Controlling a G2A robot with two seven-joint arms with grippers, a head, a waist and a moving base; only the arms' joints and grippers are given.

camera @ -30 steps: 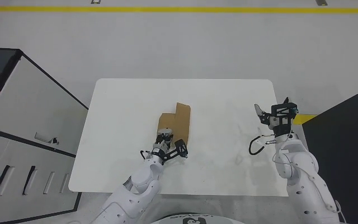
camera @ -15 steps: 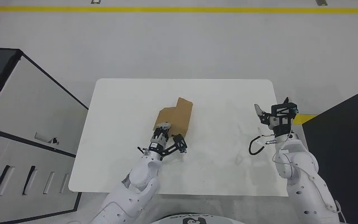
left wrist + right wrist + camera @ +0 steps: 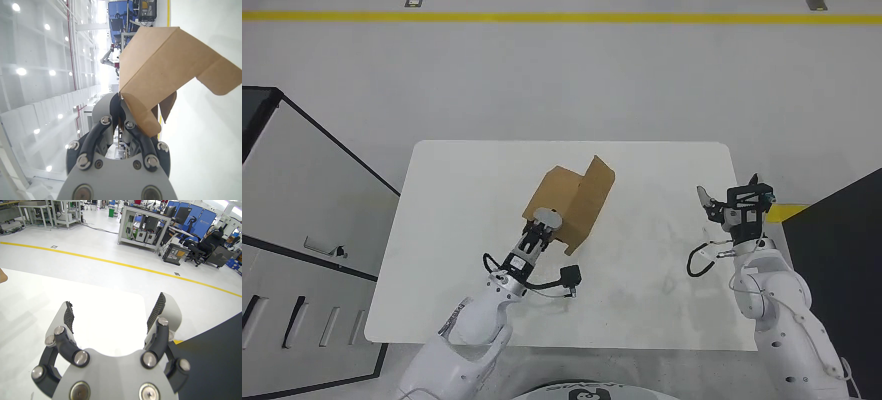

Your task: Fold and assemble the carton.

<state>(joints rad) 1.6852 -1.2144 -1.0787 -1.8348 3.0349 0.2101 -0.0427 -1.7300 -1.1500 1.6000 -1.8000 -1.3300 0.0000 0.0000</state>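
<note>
Carton (image 3: 170, 62) hangs pinched in left hand (image 3: 119, 109); right hand (image 3: 115, 301) spread.

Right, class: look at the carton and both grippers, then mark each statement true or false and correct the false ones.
1. The left gripper is shut on an edge of the carton. True.
2. The right gripper holds the carton's other side. False: its fingers are open and empty, near the edge of the table, well apart from the carton.
3. The carton lies on the table as a flat sheet. False: its panels are bent at angles to each other and flaps hang loose.
4. A yellow line crosses the floor beyond the table. True.
</note>
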